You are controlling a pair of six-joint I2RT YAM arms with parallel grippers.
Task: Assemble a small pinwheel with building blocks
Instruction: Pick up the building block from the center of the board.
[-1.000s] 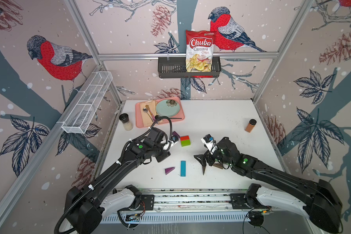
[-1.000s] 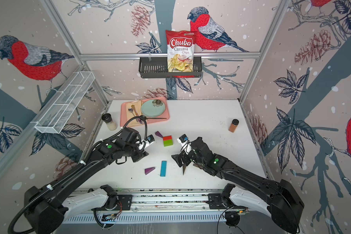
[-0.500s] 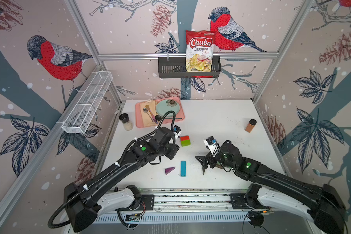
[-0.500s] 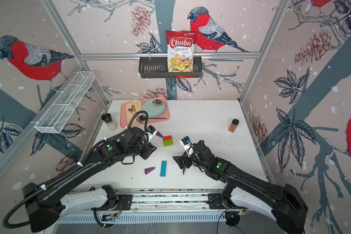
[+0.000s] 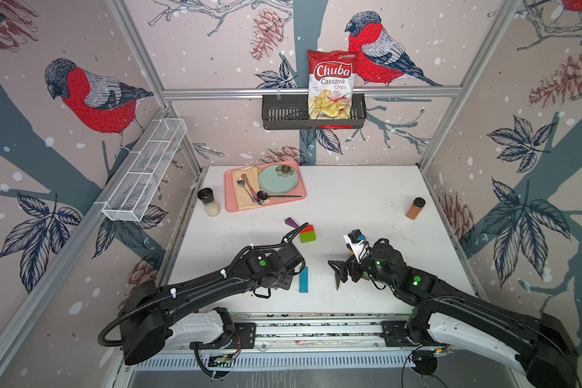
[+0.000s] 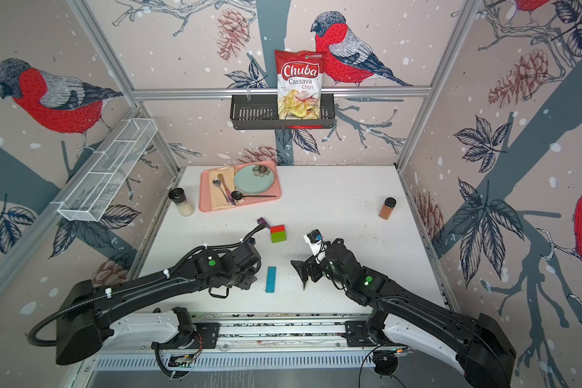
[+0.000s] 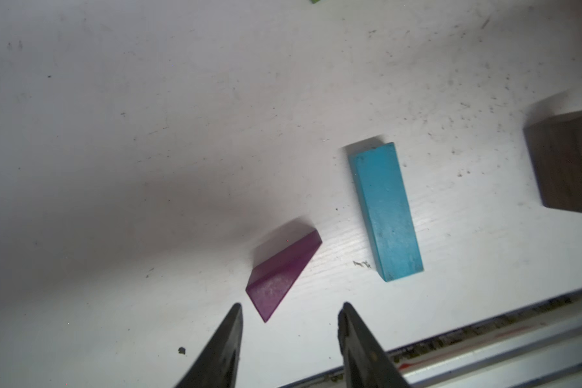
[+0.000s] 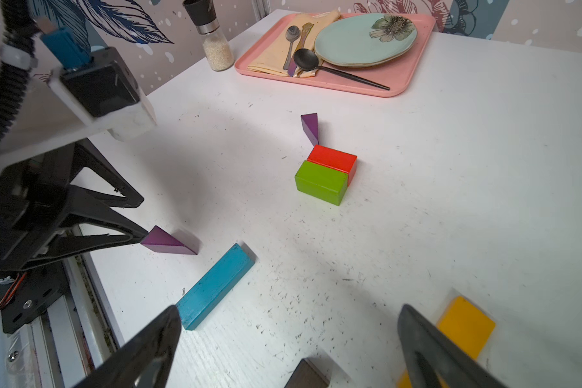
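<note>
**Step, judged:** fetching of a second blade.

- **6 o'clock, near edge:** left tool (image 7: 291, 305), narrowly parted and empty. One corner of the purple wedge (image 7: 283, 272) is seen just between its tips. The blue bar (image 7: 385, 211) lies at the wedge's 3 o'clock.
- **Right tool** (image 8: 290, 310): spread wide, empty.
- **Next move:** the wedge is to be straddled squarely, gripped, and carried to the hub.
- **Centre:** pinwheel begun, with a red-green hub (image 8: 326, 174) and a blade (image 8: 310, 126) at its 11 o'clock.
- **Desk** (image 5: 350, 208): white, scuffed.
- **Far 11 o'clock:** pink tray (image 5: 296, 198).
- **Walls:** bird-papered.

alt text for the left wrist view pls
Open black fingers of the left gripper frame the tip of a purple wedge lying on the white table, no contact visible. A blue bar lies beside the wedge, and a brown block is cut off at the frame's edge.
</note>
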